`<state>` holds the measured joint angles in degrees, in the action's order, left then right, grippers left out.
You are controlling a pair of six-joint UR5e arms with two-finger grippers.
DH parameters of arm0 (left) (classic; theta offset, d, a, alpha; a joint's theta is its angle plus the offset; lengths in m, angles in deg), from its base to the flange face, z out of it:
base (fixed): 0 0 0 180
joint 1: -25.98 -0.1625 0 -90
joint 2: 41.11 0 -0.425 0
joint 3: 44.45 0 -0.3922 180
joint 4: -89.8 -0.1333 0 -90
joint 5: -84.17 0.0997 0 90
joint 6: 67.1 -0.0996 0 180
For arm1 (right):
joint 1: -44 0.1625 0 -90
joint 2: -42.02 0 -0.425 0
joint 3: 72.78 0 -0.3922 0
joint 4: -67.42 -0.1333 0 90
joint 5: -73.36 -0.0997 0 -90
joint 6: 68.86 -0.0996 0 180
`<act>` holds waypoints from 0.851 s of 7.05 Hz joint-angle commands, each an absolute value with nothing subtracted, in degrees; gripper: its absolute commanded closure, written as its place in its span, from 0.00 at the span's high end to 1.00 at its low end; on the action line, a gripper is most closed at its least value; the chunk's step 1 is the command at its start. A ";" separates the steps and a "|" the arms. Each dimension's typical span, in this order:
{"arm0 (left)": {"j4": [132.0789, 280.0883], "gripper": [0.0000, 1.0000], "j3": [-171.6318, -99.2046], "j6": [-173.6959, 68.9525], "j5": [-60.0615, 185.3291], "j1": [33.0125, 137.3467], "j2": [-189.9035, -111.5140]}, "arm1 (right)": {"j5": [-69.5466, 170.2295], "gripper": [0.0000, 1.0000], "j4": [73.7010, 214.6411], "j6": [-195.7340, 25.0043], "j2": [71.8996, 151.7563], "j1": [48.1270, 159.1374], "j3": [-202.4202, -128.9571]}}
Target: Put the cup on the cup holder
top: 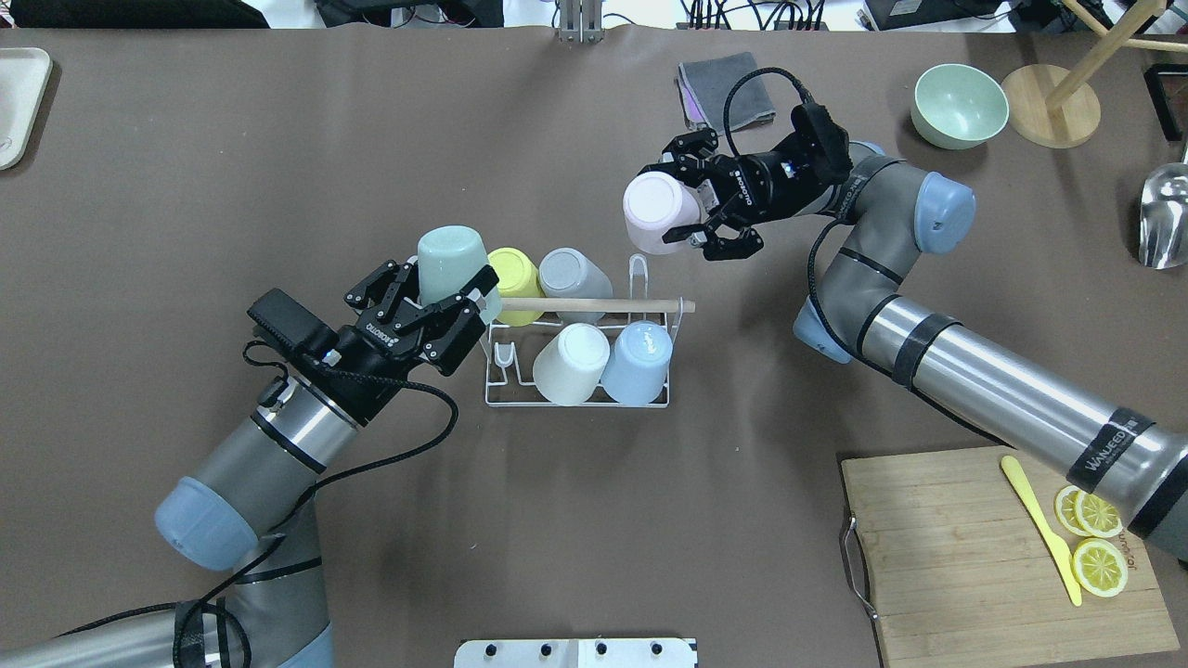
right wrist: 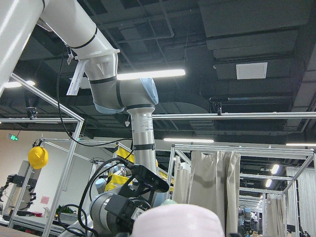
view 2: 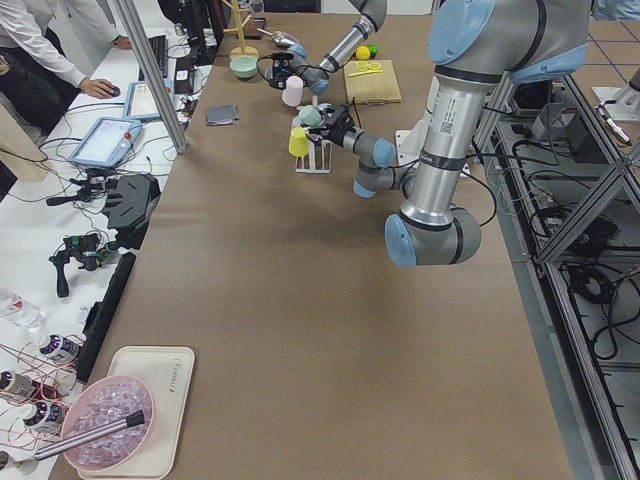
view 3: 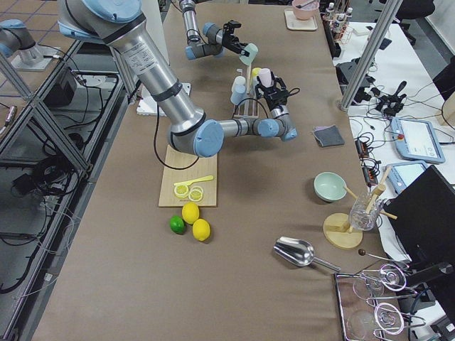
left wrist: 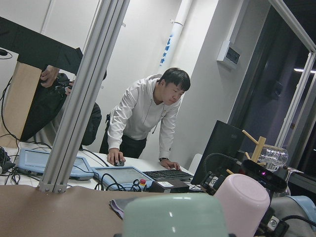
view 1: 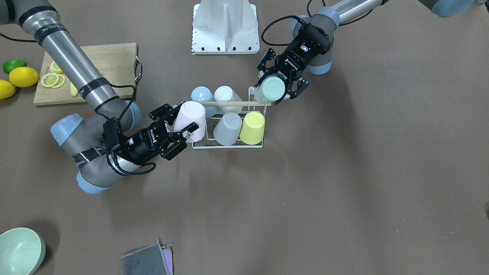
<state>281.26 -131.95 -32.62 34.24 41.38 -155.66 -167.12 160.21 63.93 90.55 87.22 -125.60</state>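
Note:
The cup holder (top: 575,401), a white wire rack with a wooden dowel (top: 594,304), stands mid-table and also shows in the front view (view 1: 228,146). It bears a yellow cup (top: 515,271), a grey cup (top: 574,274), a white cup (top: 569,365) and a light blue cup (top: 639,362), all upside down. My left gripper (top: 447,280) is shut on a mint green cup (top: 450,260), tilted at the rack's left end (view 1: 270,90). My right gripper (top: 676,202) is shut on a pink cup (top: 652,211), tilted over the rack's far right corner (view 1: 189,116). I cannot tell whether either cup touches a prong.
A wooden cutting board (top: 965,557) with lemon slices and a yellow knife lies at the near right. A green bowl (top: 961,104), a grey cloth (top: 724,88), a wooden stand (top: 1049,116) and a metal scoop (top: 1168,213) sit far right. Lemons and a lime (view 1: 19,76) lie beside the board.

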 commanded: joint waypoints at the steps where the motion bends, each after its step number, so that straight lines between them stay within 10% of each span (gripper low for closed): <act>1: 281.14 0.00 -133.13 -33.61 34.60 40.75 -156.77 | -167.19 0.40 160.50 64.11 90.54 85.93 -125.60; 6: 281.05 0.00 -129.62 -33.53 34.68 39.34 -157.74 | -167.11 0.43 161.73 64.82 90.80 84.35 -125.87</act>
<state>281.06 -130.09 -33.55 34.68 39.37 -157.60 -167.17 161.64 64.81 90.68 84.68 -125.78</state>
